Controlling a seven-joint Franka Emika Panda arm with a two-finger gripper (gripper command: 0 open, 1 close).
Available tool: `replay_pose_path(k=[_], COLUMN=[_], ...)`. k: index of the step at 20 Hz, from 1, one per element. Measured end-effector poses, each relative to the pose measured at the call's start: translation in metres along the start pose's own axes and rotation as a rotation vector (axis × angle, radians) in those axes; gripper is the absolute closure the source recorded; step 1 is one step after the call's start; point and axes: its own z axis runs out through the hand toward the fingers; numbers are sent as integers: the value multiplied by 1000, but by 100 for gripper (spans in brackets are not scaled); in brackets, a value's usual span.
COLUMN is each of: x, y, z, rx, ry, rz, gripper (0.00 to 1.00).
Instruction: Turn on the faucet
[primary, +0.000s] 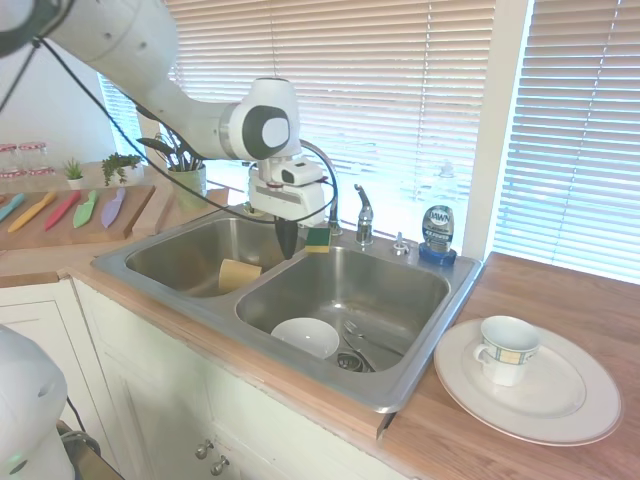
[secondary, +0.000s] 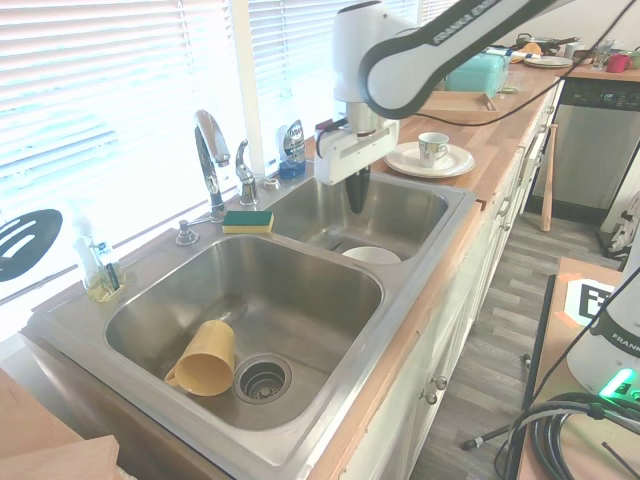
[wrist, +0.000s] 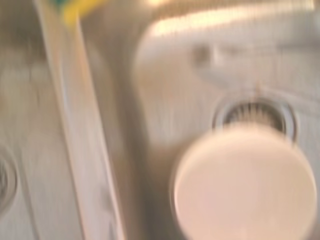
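First exterior view: white arm reaches in over the double sink (primary: 400, 385), wrist bent so the gripper (primary: 287, 240) points straight down. Fingers look pressed together, nothing between them. Gripper hangs above the basin with the white bowl, clear of the steel.

Faucet (secondary: 210, 150) stands on the sink's back rim at the divider; arched spout is plain in the second exterior view. Its small lever handle (primary: 363, 212) sits just beside the spout, apart from the gripper.

Containers:
- Sink basin under the gripper: white bowl (primary: 305, 337) beside the drain; some cutlery near it, too small to identify.
- Other sink basin: yellow cup (secondary: 202, 360) on its side next to the drain.
- Counter beside the sink: white plate (primary: 560, 405) with a mug (primary: 506, 349) standing on it.

Sponge (secondary: 247, 220), green over yellow, lies on the sink's back rim. Blue soap bottle (primary: 437, 232) stands on the sink's back corner; label reads Dawn.

Wrist view: blurred; bowl, both drains, the divider and a bit of the sponge.
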Motion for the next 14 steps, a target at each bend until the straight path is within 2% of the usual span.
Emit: replay_pose_path(k=[1,2,7,14], x=[-9,-17,-33,-44], y=[11,22,52,64], z=[-1,-1,-6,-7], rx=[-1,-2,12,15], ry=[-1,-3,-6,-3], rz=[4,9,32,33], gripper=[100,0,0,0])
